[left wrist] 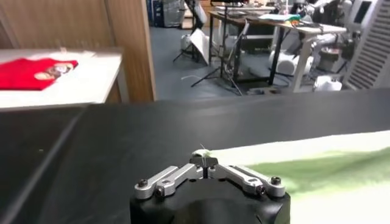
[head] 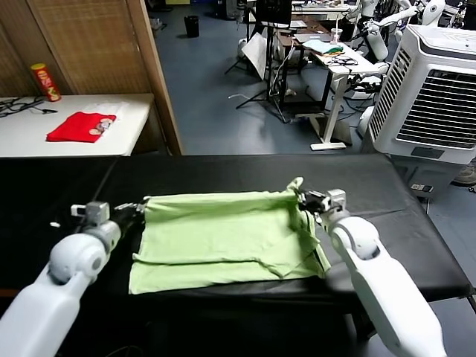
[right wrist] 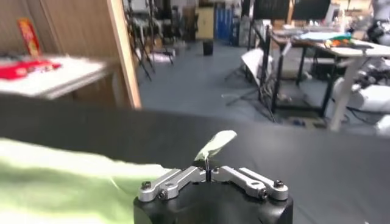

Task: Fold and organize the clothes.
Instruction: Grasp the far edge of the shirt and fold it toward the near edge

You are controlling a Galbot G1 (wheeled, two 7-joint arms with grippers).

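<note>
The clothes, one pale light-green T-shirt (head: pixel 223 238), lies partly folded on the black table (head: pixel 223 175). My left gripper (head: pixel 140 209) is shut on the shirt's far left corner; in the left wrist view the gripper (left wrist: pixel 204 161) pinches a sliver of green cloth (left wrist: pixel 317 167). At the far right corner my right gripper (head: pixel 303 198) is shut on the shirt, and a small flap stands up there. In the right wrist view that gripper (right wrist: pixel 207 163) holds a green tip (right wrist: pixel 216 143) sticking up past the fingertips. The print is hidden.
A white side table (head: pixel 126 111) at the back left carries a small red folded garment (head: pixel 80 126) and a red-yellow can (head: pixel 46 82). A wooden partition (head: pixel 111 44) stands behind it. A white air cooler (head: pixel 435 89) stands at the right, with desks and stands beyond.
</note>
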